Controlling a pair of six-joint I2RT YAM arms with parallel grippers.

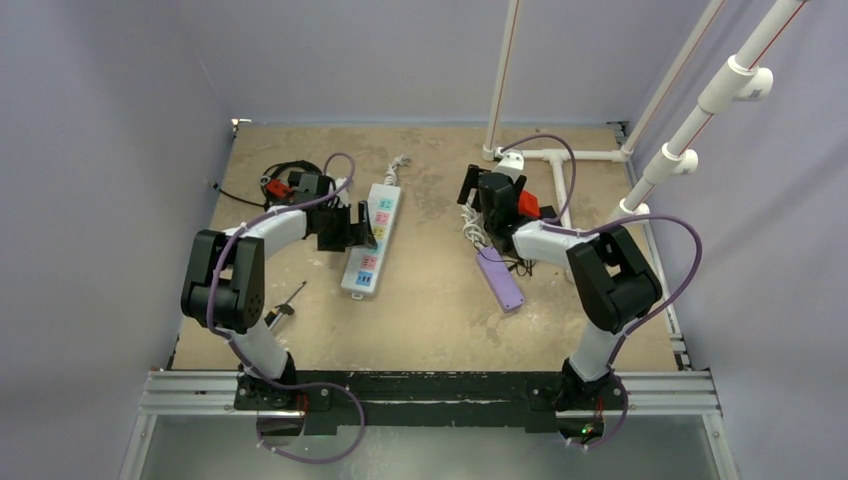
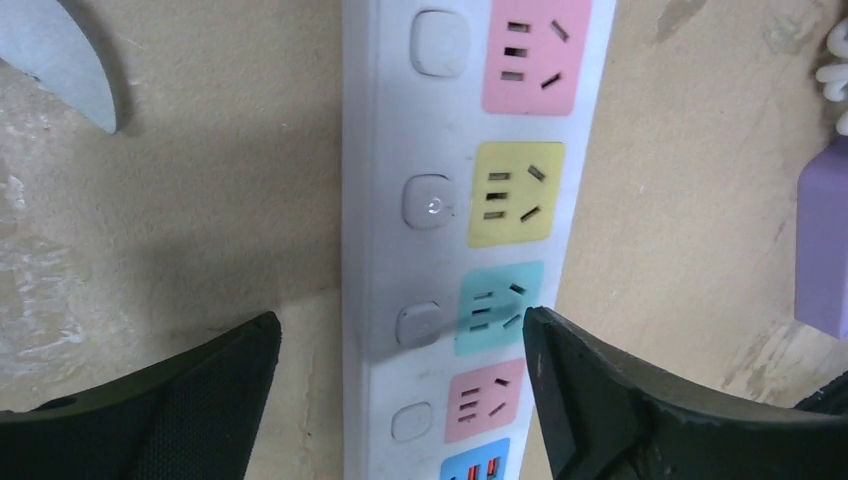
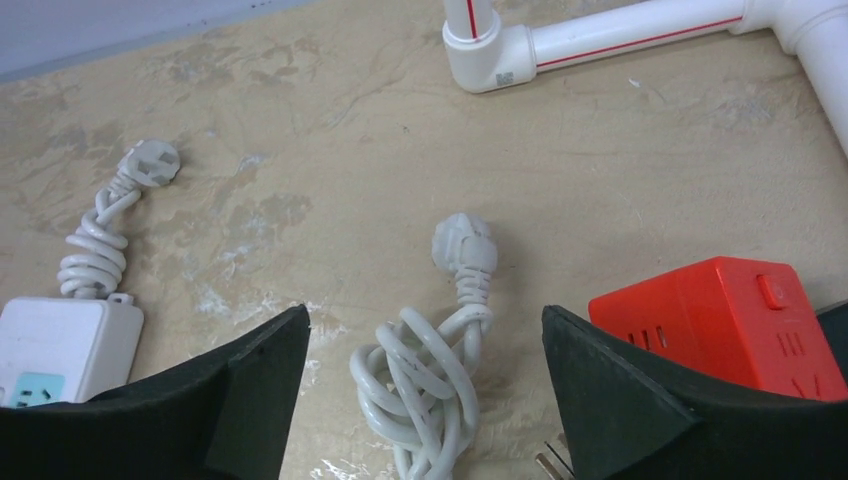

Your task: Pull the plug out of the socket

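The socket, a long white power strip with pastel outlets, lies left of centre. In the left wrist view the strip runs up the frame and every outlet that shows is free of a plug. My left gripper is open, with a finger on either side of the strip at the green outlet. It also shows in the top view. My right gripper is open above a coiled white cord with its loose plug. Two metal prongs show at the bottom edge.
A flat purple bar lies near the right arm. A red cube socket sits by the right finger. A white pipe frame stands at the back right. A black and red bundle lies back left, and a screwdriver front left.
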